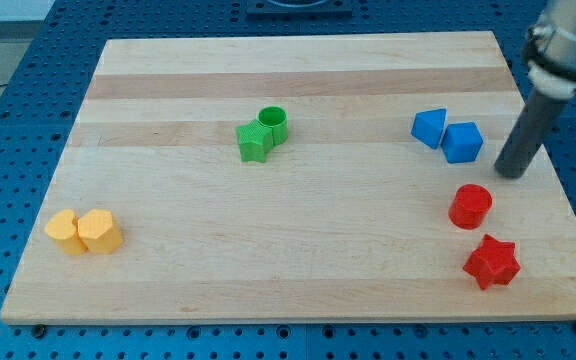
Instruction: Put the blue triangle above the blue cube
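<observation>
The blue triangle (pixel 428 128) lies at the board's right side, touching the left side of the blue cube (pixel 463 142). The triangle sits slightly higher in the view than the cube. My dark rod comes down from the view's top right corner. My tip (pixel 510 173) rests on the board just right of the blue cube and a little below it, a small gap away.
A red cylinder (pixel 470 206) and a red star (pixel 491 261) lie below the blue blocks. A green cylinder (pixel 273 123) and a green star (pixel 253 141) touch near the middle. Two yellow blocks (pixel 85 232) sit at the lower left. The wooden board (pixel 268 250) rests on a blue perforated table.
</observation>
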Robot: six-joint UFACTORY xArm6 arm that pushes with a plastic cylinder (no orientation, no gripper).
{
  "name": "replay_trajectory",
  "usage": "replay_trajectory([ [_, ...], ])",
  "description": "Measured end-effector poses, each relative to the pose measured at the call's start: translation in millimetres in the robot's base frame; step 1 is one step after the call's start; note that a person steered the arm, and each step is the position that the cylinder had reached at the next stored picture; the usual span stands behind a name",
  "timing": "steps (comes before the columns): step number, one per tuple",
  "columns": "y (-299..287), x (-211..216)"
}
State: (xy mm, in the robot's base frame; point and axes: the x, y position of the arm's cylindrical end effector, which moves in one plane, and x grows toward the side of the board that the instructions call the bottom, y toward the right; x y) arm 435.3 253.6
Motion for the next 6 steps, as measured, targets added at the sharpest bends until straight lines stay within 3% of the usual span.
replay_trajectory([
  [1, -35.5, -51.0],
  [3, -67.9, -8.3],
  [4, -79.2, -11.6],
  [6, -199.0, -8.3],
])
